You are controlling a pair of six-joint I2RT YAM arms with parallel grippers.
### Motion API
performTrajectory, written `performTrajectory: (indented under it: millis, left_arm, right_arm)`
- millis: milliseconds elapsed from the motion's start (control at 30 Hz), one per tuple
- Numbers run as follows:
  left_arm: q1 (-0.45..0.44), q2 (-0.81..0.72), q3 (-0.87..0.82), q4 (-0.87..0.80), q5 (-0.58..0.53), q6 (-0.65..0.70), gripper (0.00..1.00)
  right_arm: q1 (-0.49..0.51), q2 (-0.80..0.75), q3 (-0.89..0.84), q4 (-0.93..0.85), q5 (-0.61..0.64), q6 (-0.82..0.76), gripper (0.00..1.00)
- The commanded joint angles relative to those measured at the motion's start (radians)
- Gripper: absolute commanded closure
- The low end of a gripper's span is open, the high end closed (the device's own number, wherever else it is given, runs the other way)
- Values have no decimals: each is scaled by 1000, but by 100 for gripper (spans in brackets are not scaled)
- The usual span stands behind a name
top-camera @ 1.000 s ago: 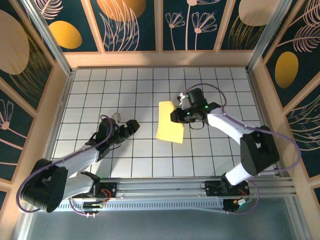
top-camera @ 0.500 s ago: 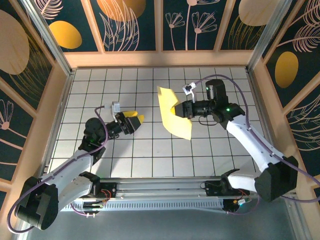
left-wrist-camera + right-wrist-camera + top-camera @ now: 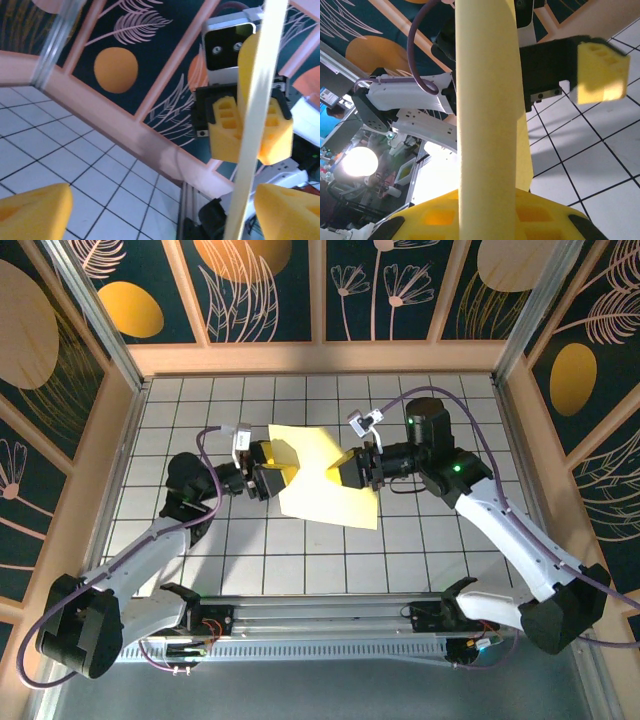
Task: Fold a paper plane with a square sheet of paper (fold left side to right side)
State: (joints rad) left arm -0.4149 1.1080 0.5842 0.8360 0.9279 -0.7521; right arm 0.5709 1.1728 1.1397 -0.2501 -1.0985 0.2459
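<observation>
The square sheet of paper [image 3: 322, 488], pale yellow and creased, hangs above the white grid table [image 3: 180, 420] between both arms. My right gripper [image 3: 358, 468] is shut on its right part. In the right wrist view the sheet [image 3: 487, 100] rises edge-on out of my right gripper [image 3: 487, 217]. My left gripper [image 3: 268, 472] stands open at the sheet's left edge. In the left wrist view the sheet [image 3: 250, 150] runs as a thin strip close to the right one of the wide-apart yellow fingers [image 3: 35, 212] of my left gripper [image 3: 160, 210], touching neither finger.
Wooden walls [image 3: 320, 358] with painted panels ring the grid table. The metal rail [image 3: 320, 620] with both arm bases runs along the near edge. Bare tiles lie under and around the raised sheet.
The right gripper lifted the sheet off the table and carried it left. The left arm rose and swung right until its open jaws reached the sheet's left edge.
</observation>
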Motion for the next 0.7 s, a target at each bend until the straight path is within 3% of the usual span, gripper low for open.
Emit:
performTrajectory:
  millis: [0, 67, 133, 233, 500, 667]
  left_arm:
    - [-16, 12, 51, 27, 100, 33, 31]
    - [-18, 5, 64, -26, 92, 65, 58]
    - [-18, -4, 64, -65, 73, 89, 76]
    - [-18, -7, 59, -94, 53, 99, 93]
    - [-18, 85, 109, -432, -113, 131, 100]
    - [-18, 172, 69, -462, -173, 66, 100]
  right_arm:
    - [-6, 25, 65, -71, 38, -98, 81]
    - [-18, 35, 71, -106, 64, -122, 81]
    - [-57, 34, 71, -124, 89, -133, 80]
    - [-80, 31, 71, -161, 149, -155, 75]
    - [-127, 11, 28, -201, 390, -149, 40]
    - [-194, 20, -71, -138, 537, -41, 30]
